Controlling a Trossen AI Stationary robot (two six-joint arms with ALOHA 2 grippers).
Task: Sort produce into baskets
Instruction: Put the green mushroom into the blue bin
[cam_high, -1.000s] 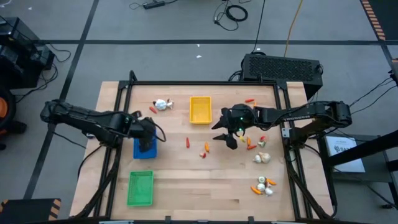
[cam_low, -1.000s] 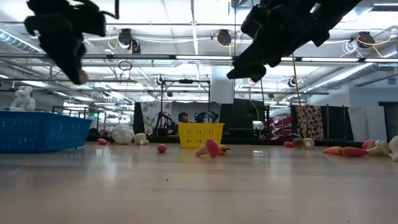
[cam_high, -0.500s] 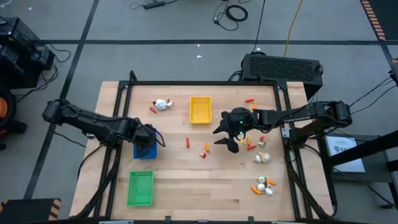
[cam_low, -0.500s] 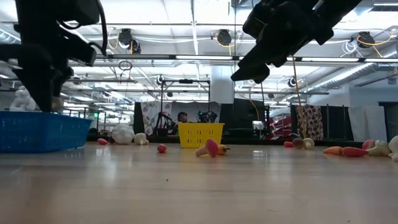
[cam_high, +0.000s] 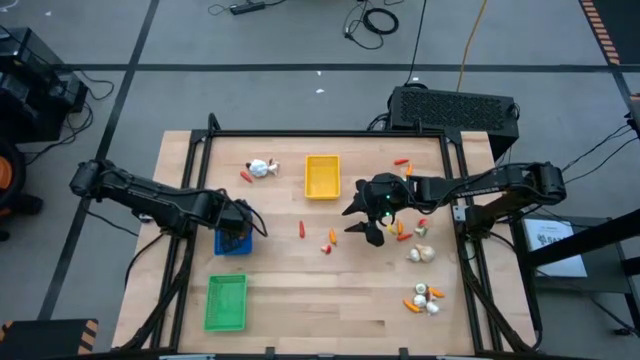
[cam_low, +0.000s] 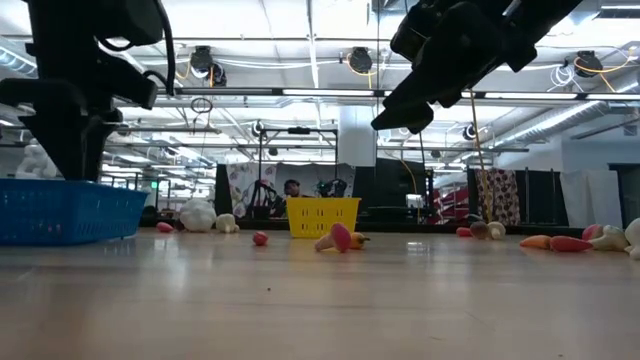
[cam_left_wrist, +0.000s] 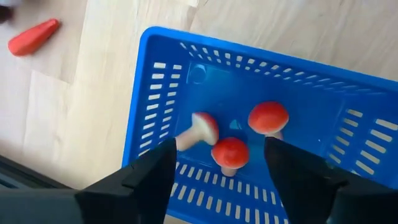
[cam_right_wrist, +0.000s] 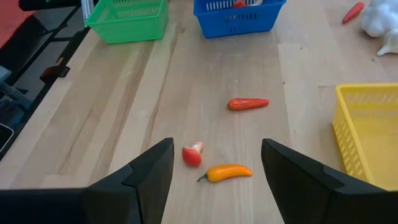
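My left gripper (cam_high: 237, 224) hangs open over the blue basket (cam_high: 231, 241), its fingers low above the basket's near wall (cam_left_wrist: 205, 190). Three red-and-white mushroom pieces lie in the basket: one upright (cam_left_wrist: 268, 118), one close to the fingers (cam_left_wrist: 229, 152), one blurred on its side (cam_left_wrist: 200, 129). My right gripper (cam_high: 368, 222) is open and empty, high above the table (cam_low: 400, 110). Below it lie a red-and-white piece (cam_right_wrist: 191, 154), an orange pepper (cam_right_wrist: 227, 172) and a red carrot (cam_right_wrist: 247, 104).
The yellow basket (cam_high: 322, 176) stands at the far middle and the green basket (cam_high: 226, 302) at the near left. A garlic bulb (cam_high: 262, 168) and a red piece lie far left. More produce lies at the right (cam_high: 420, 254) and near right (cam_high: 425, 298).
My left gripper has gone down toward the blue basket. The small pale piece that showed at its tip a second ago is gone from there, and a mushroom piece lies blurred in the basket. My right gripper has kept nearly still.
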